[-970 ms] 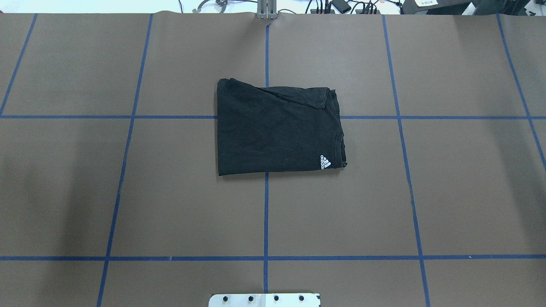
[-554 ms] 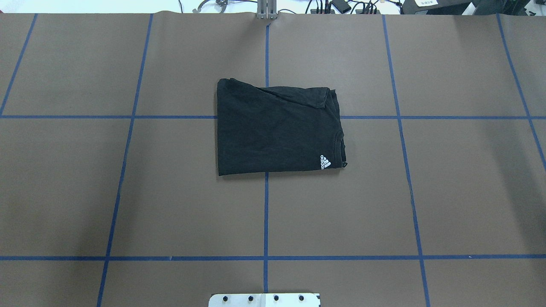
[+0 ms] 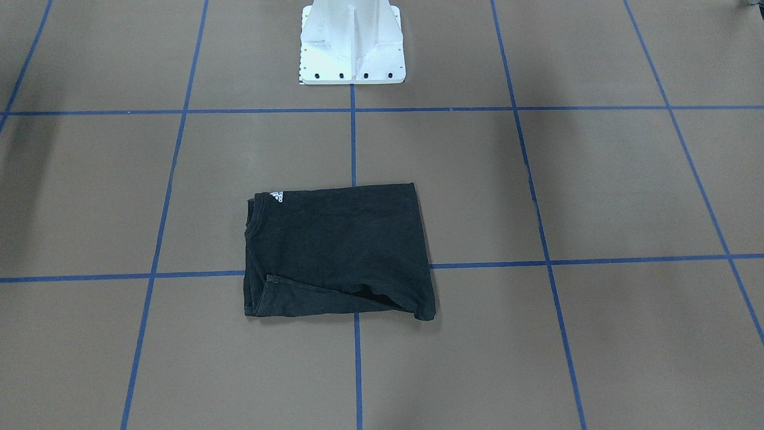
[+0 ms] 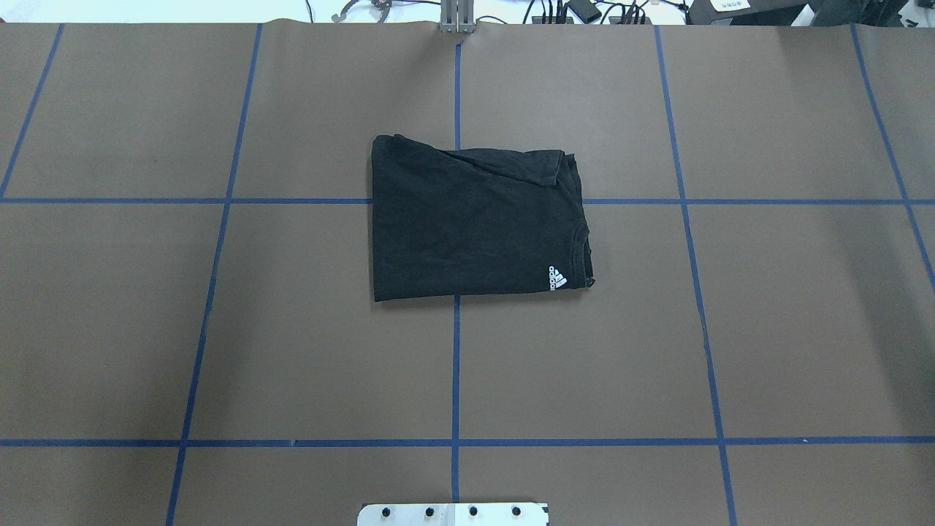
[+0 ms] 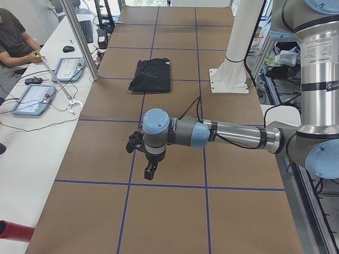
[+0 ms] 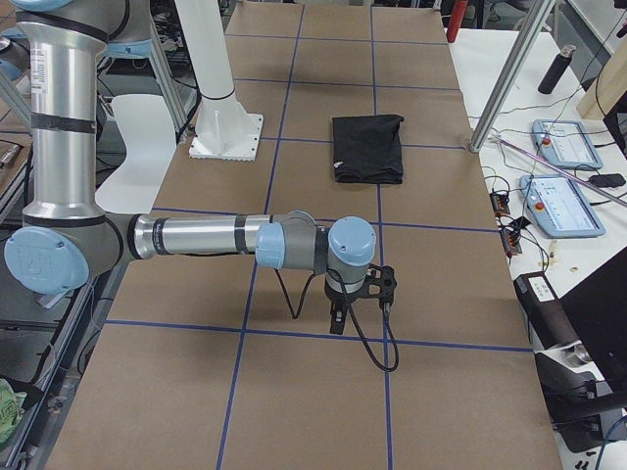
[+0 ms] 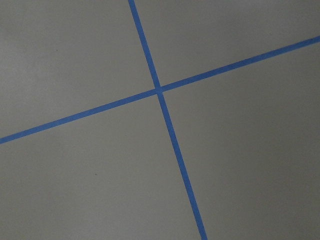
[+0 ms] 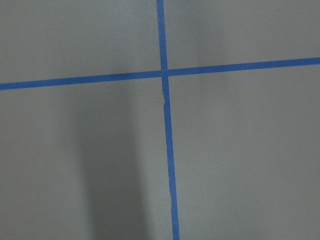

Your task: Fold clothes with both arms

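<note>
The black T-shirt (image 4: 475, 219) lies folded into a flat rectangle at the table's middle, its small white logo (image 4: 557, 277) at the collar corner; the graphic is hidden. It also shows in the front-facing view (image 3: 337, 251) and both side views (image 5: 152, 75) (image 6: 367, 147). My left gripper (image 5: 150, 172) hangs over bare table far from the shirt, fingers down; I cannot tell if it is open. My right gripper (image 6: 336, 318) hangs likewise at the other end; I cannot tell its state. Both wrist views show only brown table and blue tape.
The white pedestal base (image 3: 352, 48) stands at the robot's side of the table. Blue tape lines (image 4: 456, 365) grid the brown surface. An operators' bench with tablets (image 5: 32, 98), a metal post (image 5: 79, 37) and a seated person (image 5: 13, 37) border the far edge.
The shirt has not moved. A faint shadow on the table's left side is still there.
</note>
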